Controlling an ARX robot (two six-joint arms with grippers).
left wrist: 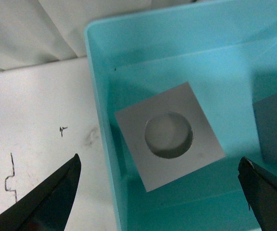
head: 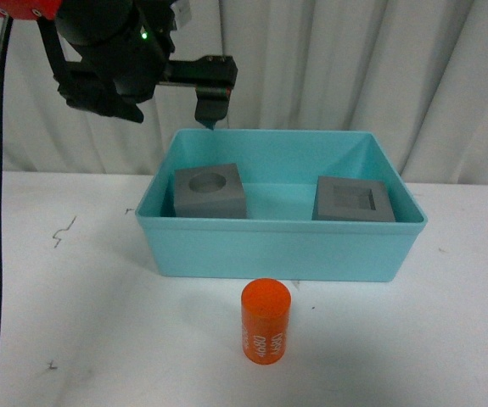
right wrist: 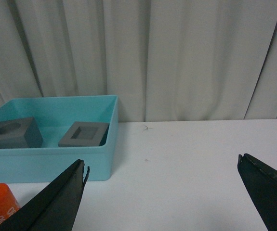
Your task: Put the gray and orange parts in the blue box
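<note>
Front view: orange cylinder (head: pixel 266 321) stands up tall, just in front of the blue box (head: pixel 277 250). My left gripper (left wrist: pixel 158 161) is partly open and my right gripper (right wrist: pixel 161 161) is spread wide.

backdrop: pleated white curtain (right wrist: pixel 186 57) | surface: white table (head: pixel 74 322), scuffed

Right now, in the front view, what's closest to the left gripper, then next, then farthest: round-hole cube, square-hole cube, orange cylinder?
1. Round-hole cube, left in the blue box, right below the left gripper.
2. Square-hole cube, right side of the box.
3. Orange cylinder, outside, on the table before the box.
</note>
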